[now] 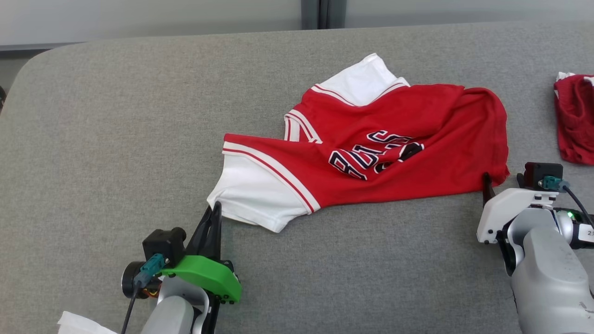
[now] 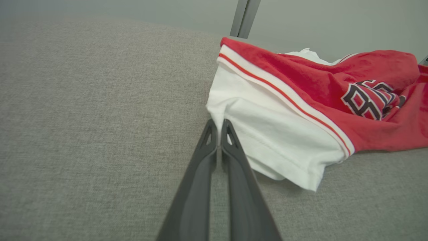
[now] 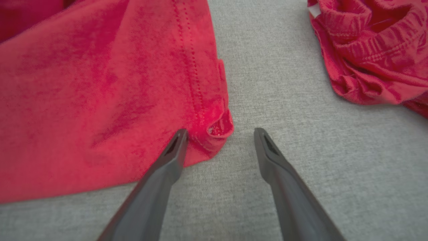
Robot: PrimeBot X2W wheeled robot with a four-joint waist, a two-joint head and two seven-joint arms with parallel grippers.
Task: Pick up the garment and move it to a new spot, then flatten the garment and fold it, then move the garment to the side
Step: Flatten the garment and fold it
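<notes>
garment: red-and-white, rumpled.
left gripper: fingertips together at its white sleeve corner.
right gripper: tip at red hem corner.
red cloth: beyond right gripper.

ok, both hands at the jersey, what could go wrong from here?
Left hand is shut on just the corner of the white sleeve; so thin a bite may slip on lifting.
Right hand is open, one finger over the hem corner of the jersey; closing may miss or bunch it.
The other red garment lies close by; a pull could catch it.

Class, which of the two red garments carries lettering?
The jersey with white sleeves in the middle; the bunched garment at the right edge shows none.
</notes>
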